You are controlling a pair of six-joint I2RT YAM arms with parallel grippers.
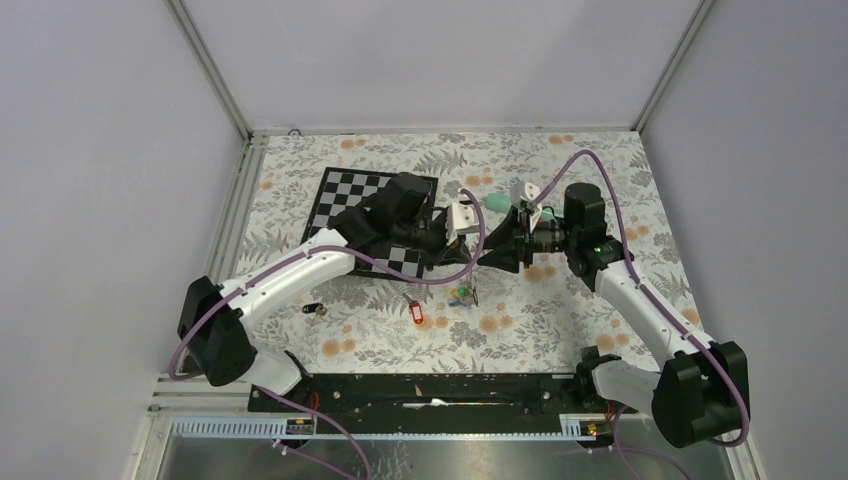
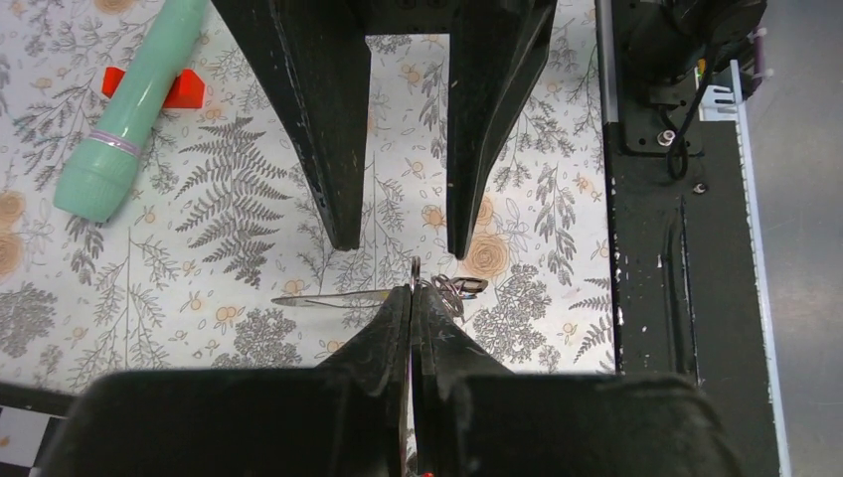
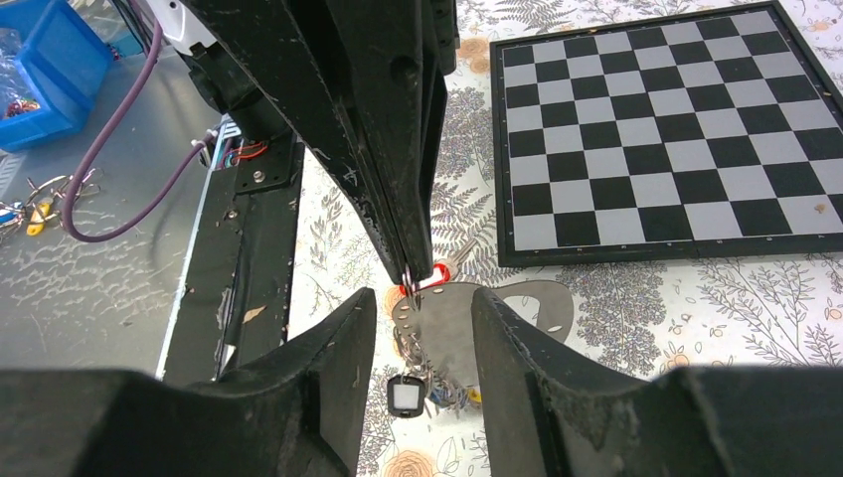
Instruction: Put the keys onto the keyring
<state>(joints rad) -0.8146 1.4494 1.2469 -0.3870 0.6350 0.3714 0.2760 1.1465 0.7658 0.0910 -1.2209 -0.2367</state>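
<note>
While the left pincer point(image 2: 411, 295) pinched the keyring point(image 2: 437, 286) tightly just beside the chessboard point(image 3: 656, 129), the right pincer point(image 3: 422, 298) faced it tip to tip, half open and empty, straddling a bunch of keys and tags hanging downward.

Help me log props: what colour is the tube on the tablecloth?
The tube is mint green, clearest in the left wrist view.

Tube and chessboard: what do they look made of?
Tube: probably plastic with a glossy finish. It is smooth, evenly mint green, and has a pale purple band near one end.
Chessboard: thin, flat, rigid board with printed black and grey squares and a black border. It could be plastic or card; the pictures do not show which.
</note>
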